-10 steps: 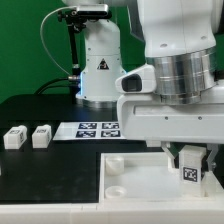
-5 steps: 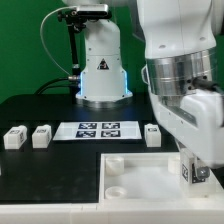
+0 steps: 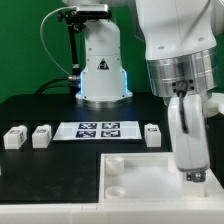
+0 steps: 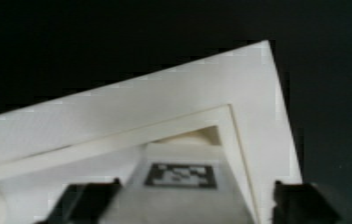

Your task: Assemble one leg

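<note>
Legs (image 3: 14, 137) beside marker board (image 3: 98, 129), gripper (image 3: 192, 175) over tray (image 3: 140, 178)

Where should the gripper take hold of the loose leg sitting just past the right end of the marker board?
Grip the leg across its two narrow side faces, coming straight down from above. It stands alone on the black table, apart from the marker board and the tray-like piece, so both sides look open. The gripper already holds another leg, so that one goes first.
</note>
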You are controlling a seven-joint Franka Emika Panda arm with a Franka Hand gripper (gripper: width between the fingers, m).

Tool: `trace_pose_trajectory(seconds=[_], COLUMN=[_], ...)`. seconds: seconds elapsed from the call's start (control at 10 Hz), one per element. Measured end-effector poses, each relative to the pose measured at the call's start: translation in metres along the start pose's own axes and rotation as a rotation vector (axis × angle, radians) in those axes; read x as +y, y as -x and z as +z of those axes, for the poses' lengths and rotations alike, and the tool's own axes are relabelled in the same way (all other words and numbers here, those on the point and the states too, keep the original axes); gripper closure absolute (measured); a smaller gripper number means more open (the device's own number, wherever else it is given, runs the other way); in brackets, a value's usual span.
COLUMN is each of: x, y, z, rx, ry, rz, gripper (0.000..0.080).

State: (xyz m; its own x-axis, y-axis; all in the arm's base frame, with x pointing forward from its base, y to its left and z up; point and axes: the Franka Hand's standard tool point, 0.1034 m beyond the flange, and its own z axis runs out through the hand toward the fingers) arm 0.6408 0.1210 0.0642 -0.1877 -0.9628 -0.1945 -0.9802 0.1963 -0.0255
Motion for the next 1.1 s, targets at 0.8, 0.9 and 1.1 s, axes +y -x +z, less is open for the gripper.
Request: trace_pose_trajectory(seconds=[0.8,0.9,1.1], x=[0.003,0.000,0.001], y=[-0.002,0.000,0.000], z=[-0.004,-0.008,-0.007], rx=[0.029,0.054,0.064], ry=[0.041,0.052,0.059], rz=[-1.179,-1.330,-1.381], gripper=[0.0151,0.0151,0.0151])
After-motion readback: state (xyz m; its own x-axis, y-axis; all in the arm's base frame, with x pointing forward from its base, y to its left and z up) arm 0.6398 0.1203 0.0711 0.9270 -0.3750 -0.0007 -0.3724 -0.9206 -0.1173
